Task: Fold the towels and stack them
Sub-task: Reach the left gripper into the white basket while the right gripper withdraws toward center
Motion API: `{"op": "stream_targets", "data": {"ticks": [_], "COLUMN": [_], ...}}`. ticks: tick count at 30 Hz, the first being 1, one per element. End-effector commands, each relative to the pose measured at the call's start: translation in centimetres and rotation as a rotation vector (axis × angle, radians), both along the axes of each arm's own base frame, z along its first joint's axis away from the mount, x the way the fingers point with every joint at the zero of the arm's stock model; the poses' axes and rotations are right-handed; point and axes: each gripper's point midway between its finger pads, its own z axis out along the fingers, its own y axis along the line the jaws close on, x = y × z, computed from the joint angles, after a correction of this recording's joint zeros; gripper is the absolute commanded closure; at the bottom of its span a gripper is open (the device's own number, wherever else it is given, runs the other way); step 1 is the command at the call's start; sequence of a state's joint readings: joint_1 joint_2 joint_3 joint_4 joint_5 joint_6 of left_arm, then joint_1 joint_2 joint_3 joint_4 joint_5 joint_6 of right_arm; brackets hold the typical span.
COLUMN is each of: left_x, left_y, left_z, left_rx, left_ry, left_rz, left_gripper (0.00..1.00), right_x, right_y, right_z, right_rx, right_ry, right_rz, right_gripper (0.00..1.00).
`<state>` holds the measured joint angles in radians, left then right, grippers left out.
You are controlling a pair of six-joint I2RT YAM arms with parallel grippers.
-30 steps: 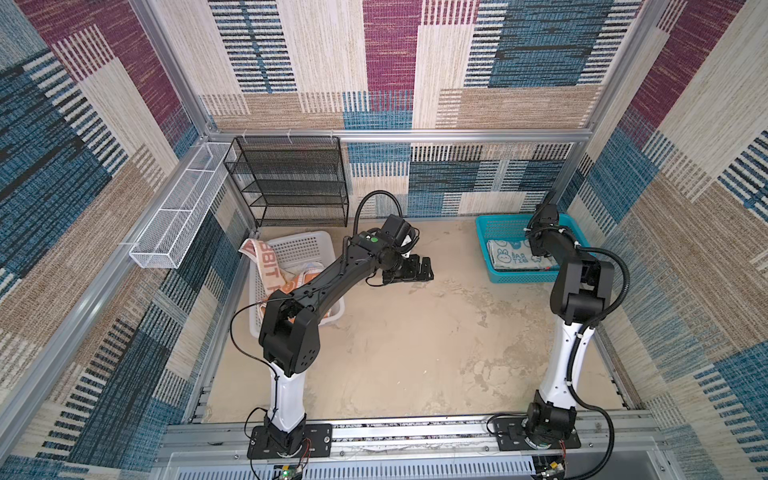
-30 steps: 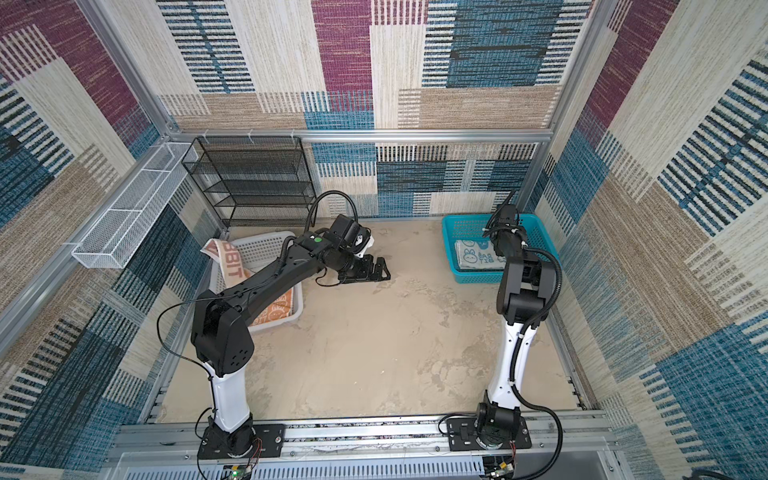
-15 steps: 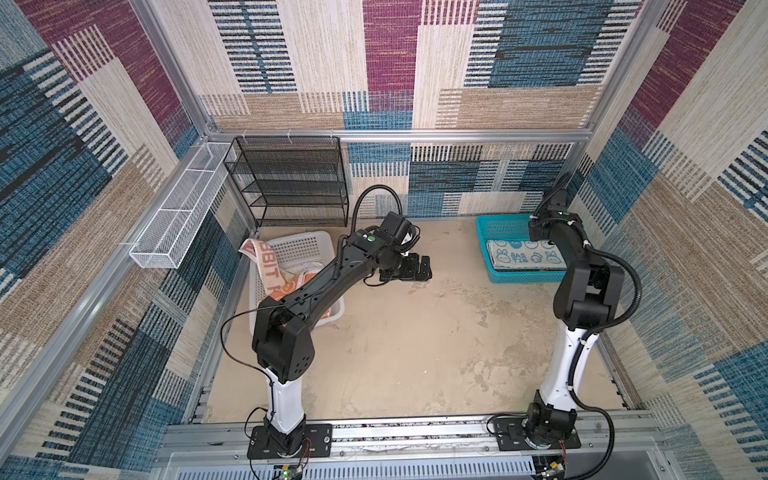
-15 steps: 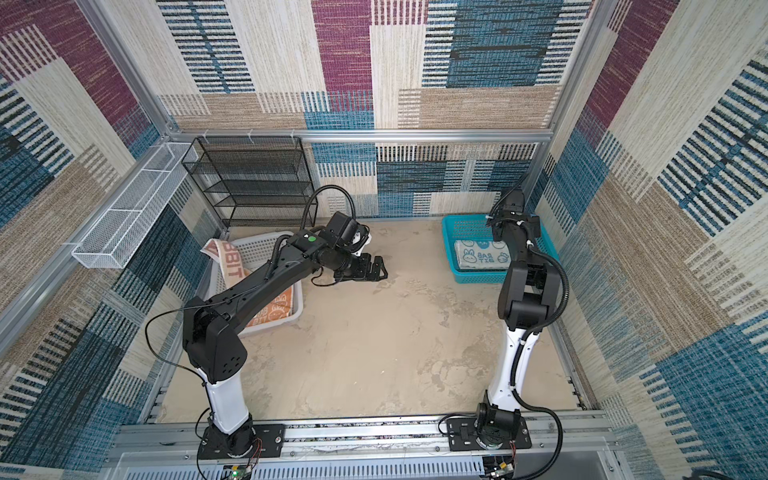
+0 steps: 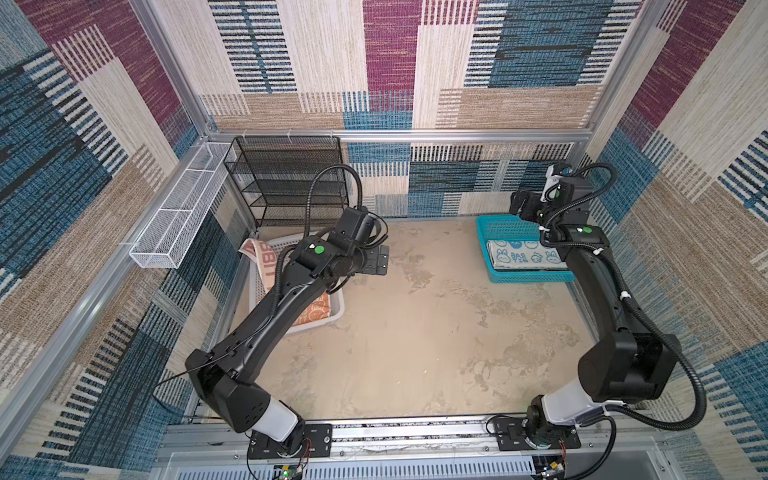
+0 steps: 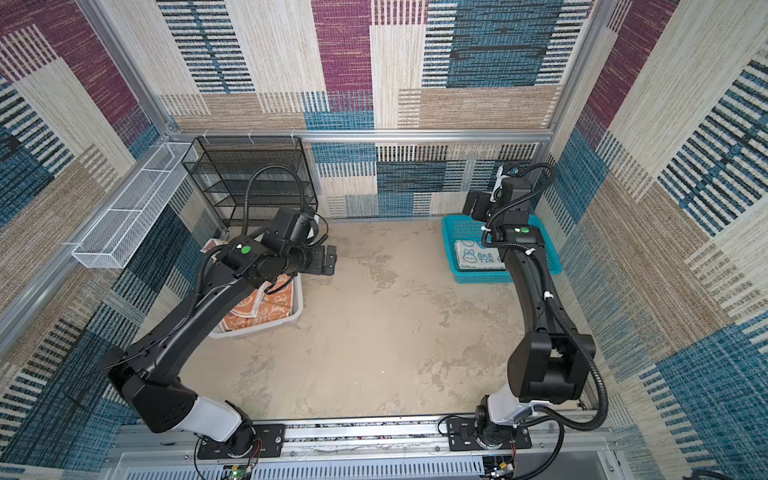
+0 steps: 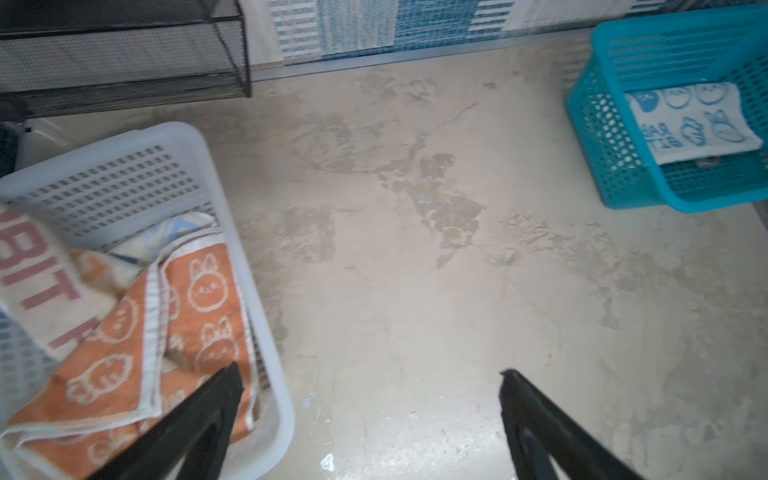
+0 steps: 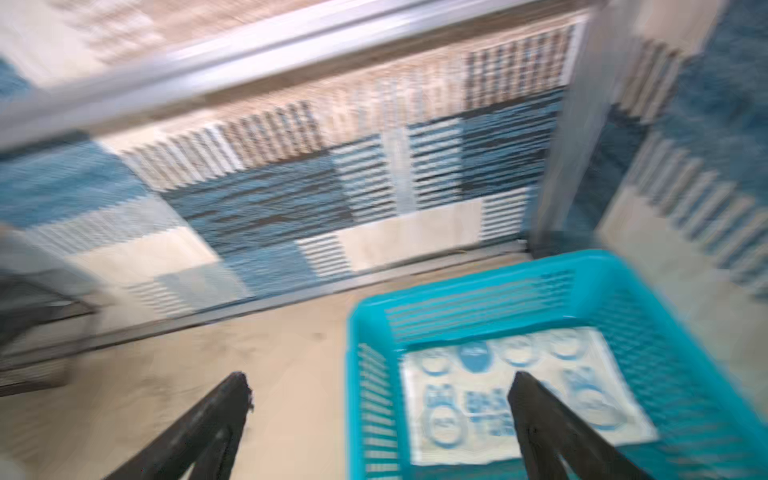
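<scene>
Hanging by the far blue basket [image 5: 528, 275] with a folded towel [image 5: 519, 257] inside, the right tool [image 8: 378, 382] is wide and empty, like the left tool [image 7: 370, 374].

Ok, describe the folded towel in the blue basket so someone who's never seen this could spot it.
On the sandy table, look to the far right corner, where a turquoise basket sits by the back wall. Inside lies a folded cream towel. It carries blue rabbit faces and lies flat, unlike the crumpled, mostly orange towels in the white basket opposite.
</scene>
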<state>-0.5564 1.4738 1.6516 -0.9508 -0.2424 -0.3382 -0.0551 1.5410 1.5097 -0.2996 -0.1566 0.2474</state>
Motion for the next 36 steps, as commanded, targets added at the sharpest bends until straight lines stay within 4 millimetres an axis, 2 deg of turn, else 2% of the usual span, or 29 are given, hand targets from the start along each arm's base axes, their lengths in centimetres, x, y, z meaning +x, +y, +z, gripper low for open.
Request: {"op": "stream_targets", "data": {"ticks": [1, 3, 6, 8, 10, 11, 14, 18, 20, 23, 27, 31, 36], "left_x": [-0.6, -0.9, -1.4, -1.6, -1.6, -1.4, -0.7, 0.6, 1.4, 2.2, 3.5, 4.9, 6.2], "left_y": [4.8, 7.4, 9.5, 10.2, 10.5, 10.9, 12.8, 15.2, 16.6, 18.2, 18.2, 19.2, 19.6], "left_z": [-1.8, -3.8, -6.8, -8.7, -10.3, -11.0, -12.6, -14.3, -14.9, -16.1, -17.8, -19.5, -20.9], "left_rx": [-0.006, -0.002, 0.049, 0.054, 0.056, 0.067, 0.089, 0.115, 0.152, 0.173, 0.163, 0.216, 0.24], "left_ry": [0.057, 0.121, 0.232, 0.318, 0.382, 0.403, 0.448, 0.497, 0.508, 0.54, 0.581, 0.603, 0.624], "left_rz": [0.13, 0.209, 0.256, 0.263, 0.258, 0.264, 0.315, 0.371, 0.397, 0.425, 0.423, 0.45, 0.454], "left_gripper": [0.01, 0.01, 0.01, 0.01, 0.01, 0.01, 0.01, 0.01, 0.01, 0.01, 0.09, 0.13, 0.17], "right_x": [-0.2, -0.6, -1.3, -2.0, -2.8, -3.2, -4.0, -4.3, -4.6, -4.8, -4.7, -5.1, -6.1], "right_y": [7.2, 11.1, 16.5, 20.1, 23.7, 25.4, 29.7, 34.1, 35.8, 37.1, 37.8, 38.8, 40.1], "right_z": [2.7, 2.7, 2.3, 1.9, 0.6, 1.1, -1.3, -6.0, -7.9, -9.9, -11.5, -12.7, -13.9], "right_rx": [0.184, 0.157, 0.133, 0.113, 0.096, 0.083, 0.007, -0.072, -0.088, -0.069, -0.083, -0.095, -0.128], "right_ry": [-0.065, -0.068, -0.054, -0.043, -0.021, -0.037, -0.011, 0.057, 0.078, 0.115, 0.141, 0.161, 0.18], "right_rz": [0.25, 0.318, 0.419, 0.489, 0.568, 0.595, 0.631, 0.658, 0.679, 0.708, 0.712, 0.736, 0.765], "right_gripper": [0.01, 0.01, 0.01, 0.01, 0.01, 0.01, 0.01, 0.04, 0.05, 0.09, 0.12, 0.12, 0.09]}}
